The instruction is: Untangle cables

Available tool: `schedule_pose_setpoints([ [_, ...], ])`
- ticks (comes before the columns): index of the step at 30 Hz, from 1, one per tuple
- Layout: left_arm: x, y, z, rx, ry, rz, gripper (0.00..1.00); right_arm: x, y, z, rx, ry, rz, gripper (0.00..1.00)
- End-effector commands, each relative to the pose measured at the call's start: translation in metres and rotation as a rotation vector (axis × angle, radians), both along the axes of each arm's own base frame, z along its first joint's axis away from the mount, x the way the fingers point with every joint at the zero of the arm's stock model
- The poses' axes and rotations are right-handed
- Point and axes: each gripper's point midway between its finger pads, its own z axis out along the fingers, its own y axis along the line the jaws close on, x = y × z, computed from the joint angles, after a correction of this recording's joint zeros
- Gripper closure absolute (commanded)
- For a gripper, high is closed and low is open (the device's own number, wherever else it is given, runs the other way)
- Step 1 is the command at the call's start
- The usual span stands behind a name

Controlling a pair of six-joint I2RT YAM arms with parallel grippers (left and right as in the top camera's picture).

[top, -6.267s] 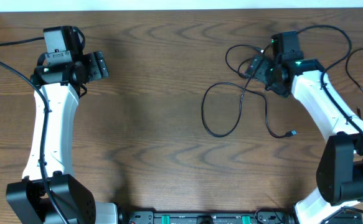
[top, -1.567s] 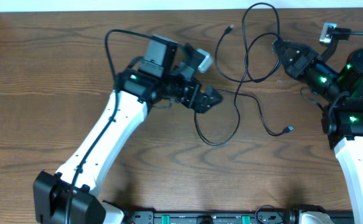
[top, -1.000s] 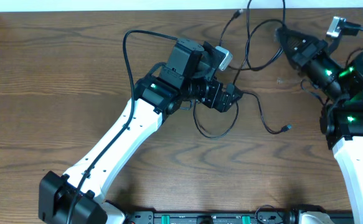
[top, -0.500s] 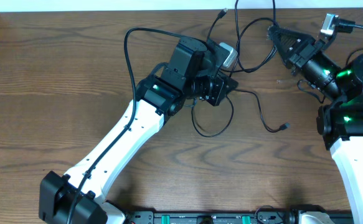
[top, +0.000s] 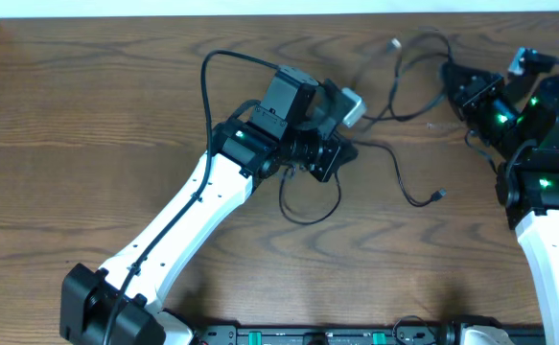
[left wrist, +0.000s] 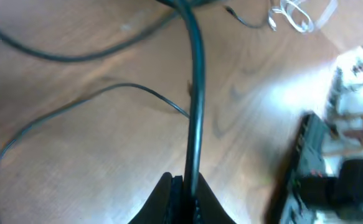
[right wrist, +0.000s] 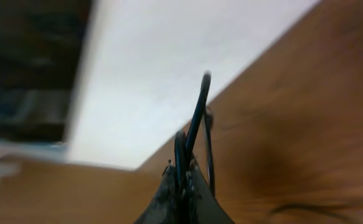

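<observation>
Thin black cables lie across the wooden table. One loop [top: 305,219] hangs below my left gripper [top: 337,156], and a strand runs right to a small plug [top: 439,195]. The left gripper [left wrist: 185,188] is shut on a black cable [left wrist: 197,93] that rises straight out of its jaws. More strands stretch from a plug [top: 395,43] at the back towards my right gripper [top: 452,77]. The right gripper [right wrist: 184,174] is shut on black cables [right wrist: 197,112], held above the table. A white cable [left wrist: 291,17] shows far off in the left wrist view.
The table's back edge [top: 260,15] runs close behind the right gripper, with a white wall past it. A dark rack [top: 317,335] with green lights sits along the front edge. The left arm [top: 178,225] slants across the table's middle.
My left gripper has closed on the black cable and drawn it slightly left and towards the front. The right gripper rose, lifting the back strands off the table.
</observation>
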Motion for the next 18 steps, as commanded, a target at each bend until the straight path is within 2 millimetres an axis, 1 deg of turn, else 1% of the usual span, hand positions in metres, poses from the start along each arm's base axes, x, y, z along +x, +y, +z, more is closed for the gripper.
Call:
schedule_pose_setpoints([
  [1,-0.019,-0.001,0.002,-0.015,-0.028,-0.133,0.93,0.004,-0.048,-0.017,-0.230,0.035,-0.202,0.99],
  [3,-0.020,0.003,0.003,-0.007,-0.043,-0.143,0.92,0.002,-0.058,-0.028,-0.297,0.072,-0.238,0.99],
  [5,-0.014,0.010,0.007,-0.007,-0.057,-0.119,0.92,-0.002,-0.069,-0.040,-0.381,0.117,-0.264,0.99],
  [6,-0.009,0.015,0.009,-0.007,-0.064,-0.102,0.93,-0.003,-0.073,-0.044,-0.411,0.135,-0.274,0.99],
  [7,0.000,0.025,0.013,-0.007,-0.078,-0.064,0.93,-0.008,-0.083,-0.055,-0.472,0.183,-0.303,0.99],
  [8,0.003,0.030,0.015,-0.008,-0.079,-0.049,0.93,-0.010,-0.088,-0.059,-0.494,0.205,-0.314,0.99],
  [10,0.025,0.059,0.022,-0.016,-0.063,0.074,0.92,-0.018,-0.102,-0.073,-0.531,0.277,-0.357,0.99],
  [11,0.031,0.067,0.024,-0.020,-0.057,0.109,0.93,-0.020,-0.106,-0.077,-0.535,0.296,-0.365,0.99],
  [13,0.045,0.092,0.028,-0.030,-0.040,0.202,0.92,-0.023,-0.114,-0.086,-0.533,0.333,-0.379,0.99],
  [14,0.050,0.105,0.031,-0.033,-0.037,0.237,0.93,-0.024,-0.118,-0.090,-0.533,0.349,-0.384,0.99],
  [15,0.052,0.113,0.033,-0.037,-0.036,0.256,0.93,-0.023,-0.120,-0.092,-0.532,0.356,-0.385,0.99],
  [16,0.056,0.128,0.036,-0.042,-0.034,0.292,0.92,-0.023,-0.122,-0.096,-0.530,0.368,-0.385,0.99],
  [18,0.061,0.149,0.042,-0.045,-0.043,0.350,0.93,-0.021,-0.122,-0.104,-0.532,0.390,-0.375,0.99],
])
